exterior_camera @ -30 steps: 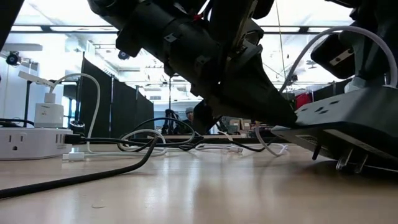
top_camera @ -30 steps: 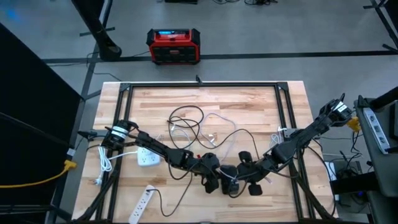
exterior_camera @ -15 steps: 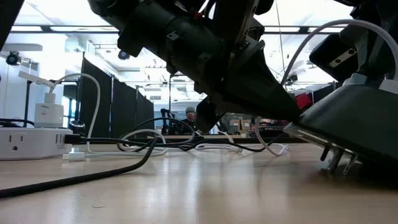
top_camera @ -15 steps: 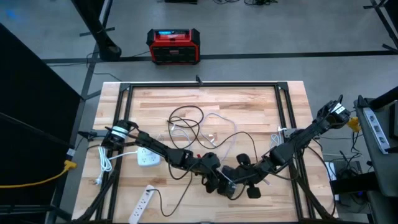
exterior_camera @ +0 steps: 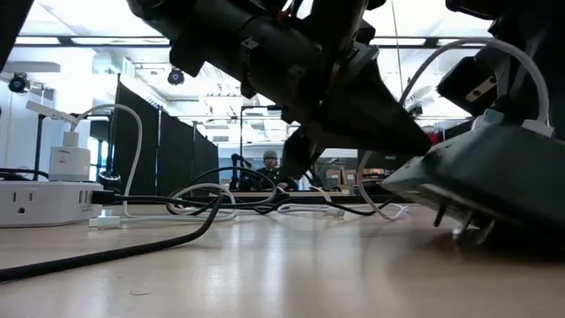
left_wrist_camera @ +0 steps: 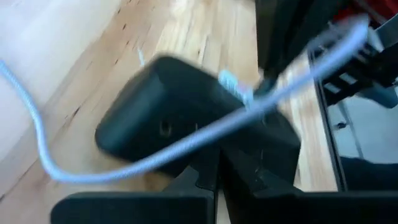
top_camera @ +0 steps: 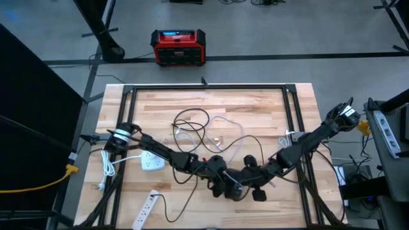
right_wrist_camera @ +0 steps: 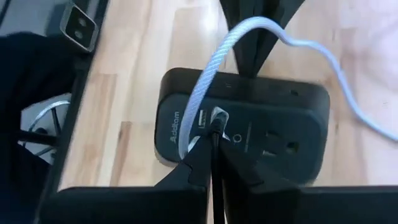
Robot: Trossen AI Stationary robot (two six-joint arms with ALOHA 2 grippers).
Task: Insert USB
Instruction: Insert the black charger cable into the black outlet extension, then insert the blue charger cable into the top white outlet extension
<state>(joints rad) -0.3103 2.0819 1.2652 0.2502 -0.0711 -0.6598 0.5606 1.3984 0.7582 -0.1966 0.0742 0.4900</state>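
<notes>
A black power block [right_wrist_camera: 249, 124] with USB ports and an outlet on its face is held up near the table's near edge [top_camera: 236, 190], between both grippers. In the low view the block [exterior_camera: 494, 177] is tilted, with its metal prongs [exterior_camera: 459, 228] clear of the table. A white USB cable [right_wrist_camera: 249, 31] loops down to a plug [right_wrist_camera: 217, 117] at a USB port. My left gripper [left_wrist_camera: 217, 155] comes from the left, shut at the block [left_wrist_camera: 186, 118]. My right gripper [right_wrist_camera: 212, 140] comes from the right, shut at the plug. My left gripper meets the power block at its left edge [right_wrist_camera: 249, 73], fingers [exterior_camera: 388, 124] together and slanting down from the table's left. Whether they pinch the edge or only press against it, I cannot tell. The block is off the table and tilted. My right gripper is shut on the white cable's plug end [right_wrist_camera: 216, 124], right at the block's USB port, fingers pointing at the block's face. The fingers hide the exact grip. The cable [left_wrist_camera: 186, 140] arcs slack away from the plug.
A tangle of black and white cables [top_camera: 204, 131] lies mid-table. A white power strip [top_camera: 151, 161] sits at the left, with a white charger [exterior_camera: 66, 163] plugged in, and another strip [top_camera: 146, 211] lies by the near edge. A black cord [exterior_camera: 132, 247] crosses the near table.
In the low view the power block has tipped and shifted a little between the two grippers, staying off the table with its prongs showing. Both grippers have stayed shut and close together; the right arm's end has edged slightly toward the left one.
</notes>
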